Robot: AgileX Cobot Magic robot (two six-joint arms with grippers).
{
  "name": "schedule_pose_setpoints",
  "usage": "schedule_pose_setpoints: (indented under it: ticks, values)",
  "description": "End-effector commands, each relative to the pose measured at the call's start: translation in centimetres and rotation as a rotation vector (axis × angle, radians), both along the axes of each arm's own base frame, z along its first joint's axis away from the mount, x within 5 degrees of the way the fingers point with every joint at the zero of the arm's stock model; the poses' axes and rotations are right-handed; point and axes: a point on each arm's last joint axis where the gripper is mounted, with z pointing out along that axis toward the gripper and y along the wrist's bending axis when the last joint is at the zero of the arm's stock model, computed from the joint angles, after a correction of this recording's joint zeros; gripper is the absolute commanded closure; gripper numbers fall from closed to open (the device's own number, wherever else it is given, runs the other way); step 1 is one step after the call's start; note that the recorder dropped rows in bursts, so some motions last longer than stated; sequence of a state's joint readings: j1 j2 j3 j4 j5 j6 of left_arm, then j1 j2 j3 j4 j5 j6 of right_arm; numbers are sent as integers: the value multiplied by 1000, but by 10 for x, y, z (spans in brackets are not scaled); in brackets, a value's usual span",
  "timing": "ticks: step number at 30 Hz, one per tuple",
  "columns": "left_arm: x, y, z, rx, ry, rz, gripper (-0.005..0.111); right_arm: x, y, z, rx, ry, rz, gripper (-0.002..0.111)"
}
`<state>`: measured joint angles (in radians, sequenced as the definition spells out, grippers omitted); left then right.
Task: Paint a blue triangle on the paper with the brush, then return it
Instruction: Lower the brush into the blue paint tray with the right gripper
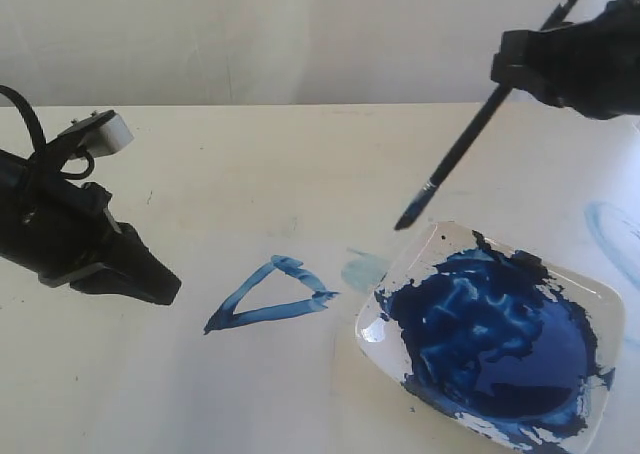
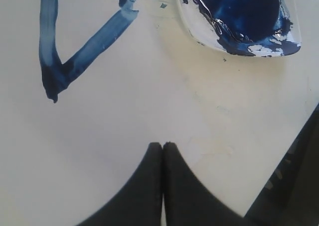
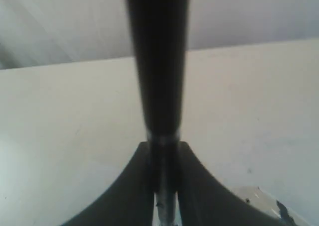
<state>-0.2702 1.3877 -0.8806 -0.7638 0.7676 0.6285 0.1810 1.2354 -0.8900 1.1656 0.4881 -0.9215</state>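
Painting looks finished: the blue triangle (image 1: 275, 312) is on the paper (image 1: 250, 204) near the dish (image 1: 600, 304). We're at the return step. The right gripper (image 3: 163, 147) is clamped on the brush (image 1: 460, 145), wet tip in the air over the dish rim. The left gripper (image 2: 162, 145) is pinched together, empty. Next, we judge: lower the brush gently, rest it, release.

The whitish flat sheet of paper (image 1: 250, 194) looks matt and smooth; the streaky blue painted triangle (image 1: 268, 312) on it is dull. The white shallow dish (image 1: 598, 296) is glossy, its dark blue paint pool (image 1: 500, 344) wet and shining. The long black-handled brush (image 1: 470, 139) has a metal ferrule (image 1: 430, 186).
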Motion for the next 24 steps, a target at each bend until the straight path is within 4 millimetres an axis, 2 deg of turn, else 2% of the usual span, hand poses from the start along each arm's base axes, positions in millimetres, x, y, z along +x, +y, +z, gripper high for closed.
schedule_pose_setpoints:
  ticks: [1, 5, 10, 15, 24]
  values:
    - [-2, -1, 5, -27, 2, -3, 107, 15, -38, -11, 26, 232, -69, 108]
    - [-2, -1, 5, -27, 2, -3, 107, 32, -70, -31, 98, 428, -57, 108]
    - [-2, -1, 5, -27, 2, -3, 107, 51, -96, -52, 245, 546, -31, 108]
    - [-2, -2, 6, -35, 4, 1, 107, 66, -107, -80, 326, 656, 58, 108]
    - [-2, -2, 6, -37, 5, 2, 107, 87, -117, -131, 347, 775, 7, 108]
